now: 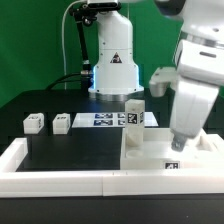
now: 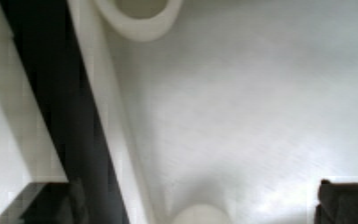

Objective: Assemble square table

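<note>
Slab (image 1: 150, 152) right beneath my pincer (image 1: 177, 146). In the wrist view its flat white face fills nearly everything: smooth, matte plastic with one round hole (image 2: 140, 12) at one end and another hole (image 2: 202, 213) at the other. My fingers (image 2: 350, 200) stand wide apart, dark tips on either side, nothing clamped between them, just bare slab showing there. A black strip of worktop (image 2: 69, 110) runs along the slab's straight edge. In the exterior view the slab lies at the front, toward the exterior view's right, tucked against the white rail (image 1: 60, 180). One leg (image 1: 134, 125) stands upright on it, a blocky white post with a tag near its top, just beside my pincer on the exterior view's left. A second leg (image 1: 33, 122) and a third leg (image 1: 61, 122), small tagged blocks, sit well apart from me on the black worktop, near the marker board (image 1: 112, 120).
</note>
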Robot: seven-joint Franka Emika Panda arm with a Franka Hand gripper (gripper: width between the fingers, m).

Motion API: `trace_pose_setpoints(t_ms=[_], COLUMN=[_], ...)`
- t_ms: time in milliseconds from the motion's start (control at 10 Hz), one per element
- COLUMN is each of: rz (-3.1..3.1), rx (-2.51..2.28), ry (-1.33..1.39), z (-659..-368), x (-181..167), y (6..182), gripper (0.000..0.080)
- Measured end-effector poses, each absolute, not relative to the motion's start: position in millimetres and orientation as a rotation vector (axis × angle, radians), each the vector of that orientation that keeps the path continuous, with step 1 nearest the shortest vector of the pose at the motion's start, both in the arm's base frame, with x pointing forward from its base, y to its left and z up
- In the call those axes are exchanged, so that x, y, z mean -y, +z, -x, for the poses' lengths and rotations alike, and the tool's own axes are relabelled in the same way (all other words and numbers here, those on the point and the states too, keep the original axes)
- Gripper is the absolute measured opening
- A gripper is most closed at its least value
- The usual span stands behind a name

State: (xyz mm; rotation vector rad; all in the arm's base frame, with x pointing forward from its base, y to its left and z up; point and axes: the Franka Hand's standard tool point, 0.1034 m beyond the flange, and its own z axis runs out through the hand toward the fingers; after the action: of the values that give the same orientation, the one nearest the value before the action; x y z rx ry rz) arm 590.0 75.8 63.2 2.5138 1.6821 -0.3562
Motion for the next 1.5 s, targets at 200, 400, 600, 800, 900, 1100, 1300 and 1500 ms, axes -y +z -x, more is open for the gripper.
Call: trace_pose_setpoints(t_ms=[200,400,600,800,900,1100,1300,1500], rz=[-2.613,-2.608,-2.611,-2.650,-2.708,-2.815,-2.864,-2.870], rx=[-1.481,-1.496,-1.491,-1.407,-1.254,-0.981,-0.885,-0.871], ry=[-0.472,-0.450,-0.451,-0.443,-0.432,-0.526,-0.572,-0.575], z=[-583.6,-586.7,-587.0,-587.0,-581.6,-571.0,-574.6,-573.9], x=[-76.5,-74.8,-72.7,-62.5,-51.0,-30.4,-12.9,2.1], y=[70.4,68.5,68.4,69.7,73.8,76.5,78.5,77.5], gripper=[0.0648,0.0648,0.0648,0.0648,0.0648,0.0648,0.0648,0.0648])
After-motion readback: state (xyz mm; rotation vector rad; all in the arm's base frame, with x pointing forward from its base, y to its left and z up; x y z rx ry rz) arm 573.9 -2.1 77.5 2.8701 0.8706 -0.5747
